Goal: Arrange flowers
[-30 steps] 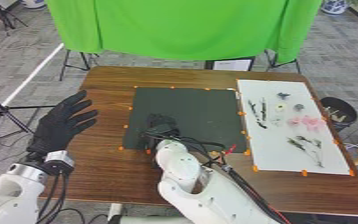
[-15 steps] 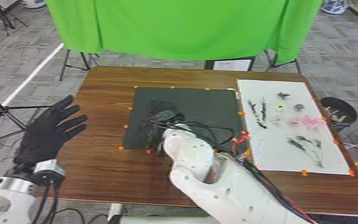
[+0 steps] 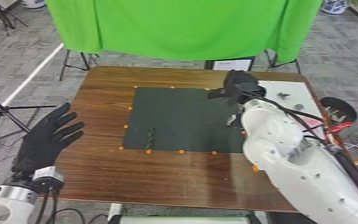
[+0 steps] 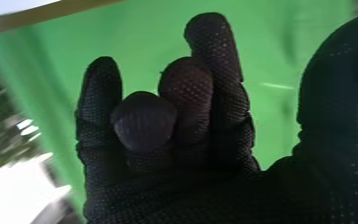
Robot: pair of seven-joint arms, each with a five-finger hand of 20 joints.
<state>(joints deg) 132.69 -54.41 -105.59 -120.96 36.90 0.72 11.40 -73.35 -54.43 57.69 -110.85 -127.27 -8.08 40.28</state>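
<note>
If lowered too fast, could crush the small flower [image 3: 283, 95] right of the dark mat [image 3: 180, 117] with the right robot hand [image 3: 241, 82], empty and loosely open.

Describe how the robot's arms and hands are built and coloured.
Both arms are glossy white with rounded segments and small dark dots; dark cables run along them. The left hand and right hand wear black gloves, the right one's fabric finely dimpled. A silvery metal ring and a pale boxy part sit near the left wrist.
</note>
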